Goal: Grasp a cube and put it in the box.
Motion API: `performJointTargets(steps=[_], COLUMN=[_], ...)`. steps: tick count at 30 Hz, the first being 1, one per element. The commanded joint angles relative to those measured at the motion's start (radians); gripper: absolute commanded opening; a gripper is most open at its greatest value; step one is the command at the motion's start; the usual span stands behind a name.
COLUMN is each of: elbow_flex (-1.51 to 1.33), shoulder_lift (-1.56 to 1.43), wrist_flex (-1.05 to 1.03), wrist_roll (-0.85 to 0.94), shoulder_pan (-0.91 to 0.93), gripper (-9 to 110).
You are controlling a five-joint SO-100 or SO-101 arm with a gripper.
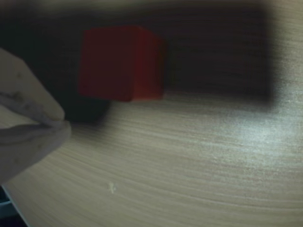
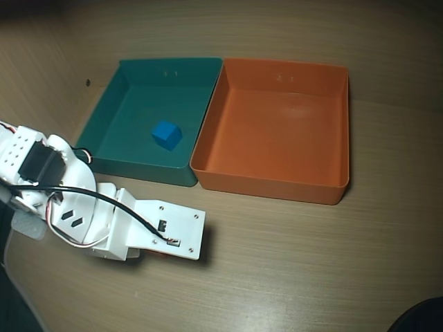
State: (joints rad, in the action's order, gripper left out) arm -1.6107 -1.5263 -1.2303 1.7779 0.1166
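Seen from the wrist view: hand (image 1: 71,111) entering from the left edge, both pale fingers (image 1: 28,123) blurred and close to the lens, their tips together, closed. Just right of and above those fingertips, the orange cube (image 1: 122,63), reddish in dim light, resting on the wood-grain counter (image 1: 189,161) half inside a dark shadow; whether touched by the fingers, unclear. Nothing visibly clamped.

Seen from the overhead view: white arm (image 2: 104,221) reaching in from the left edge, its flat white wrist plate lying low over the counter (image 2: 311,270) and hiding the hand and the cube beneath, only a sliver of orange peeking out under the plate's lower edge. Black cable looping across the arm. Beyond the arm, two shallow square trays side by side, walls touching: teal tray (image 2: 111,111) on the left, holding a small blue cube (image 2: 167,134) near its middle; orange box (image 2: 277,181) on the right, nothing inside. Orange cube well outside the box, near the teal tray's front wall.
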Motion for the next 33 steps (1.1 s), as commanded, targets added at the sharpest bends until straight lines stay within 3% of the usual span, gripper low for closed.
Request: performJointTargets(steps=[1,5,13,17,33], elbow_flex=[0.06,0.06,0.06,0.06,0.061], shoulder_lift=[-0.014,-0.018,-0.025,-0.029,-0.014], wrist_flex=[0.005,0.006,0.006,0.006,0.008], wrist_roll=[-0.008,-0.009,0.0,0.008,0.011], shoulder_pan=[-0.008,-0.02,-0.018,-0.017,-0.003], gripper=[-5,1,36,47,49])
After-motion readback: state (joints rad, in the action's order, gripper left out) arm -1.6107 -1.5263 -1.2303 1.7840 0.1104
